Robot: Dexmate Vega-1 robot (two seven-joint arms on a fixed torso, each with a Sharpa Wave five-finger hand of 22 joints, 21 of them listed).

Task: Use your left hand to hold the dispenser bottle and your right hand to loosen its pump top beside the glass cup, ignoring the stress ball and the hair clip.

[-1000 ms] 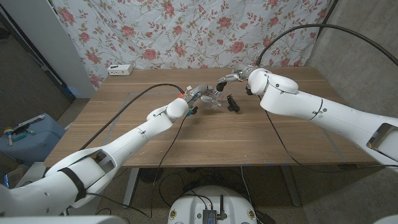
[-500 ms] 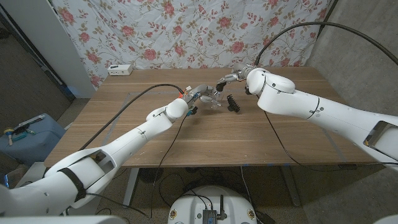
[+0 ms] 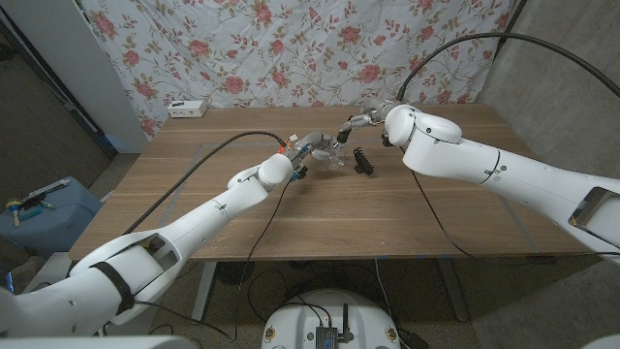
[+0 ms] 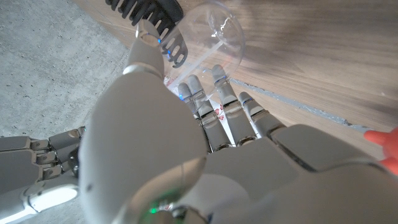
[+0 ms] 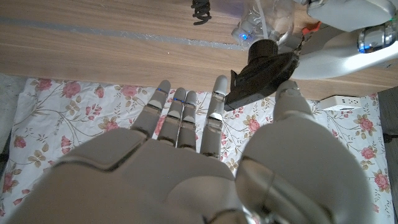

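Observation:
My left hand (image 3: 308,147) grips the dispenser bottle (image 4: 219,113), whose red-and-white label shows between its fingers (image 4: 205,106). The black pump top (image 5: 261,70) sticks out above that hand. My right hand (image 3: 356,122) reaches in from the far side. Its thumb (image 5: 291,102) and a finger (image 5: 214,106) lie on either side of the pump top, with the other fingers spread straight. The bottle's clear body also shows in the left wrist view. The black hair clip (image 3: 364,161) lies right of the bottle. An orange-red stress ball (image 4: 385,146) sits by my left wrist.
A white power strip (image 3: 188,109) lies at the table's far left corner. A floral cloth hangs behind the table (image 3: 194,194). Black cables run across the tabletop to both arms. A blue box stands on the floor at the left.
My right forearm has edged slightly toward the bottle. The left hand, bottle and clip stay where they were.

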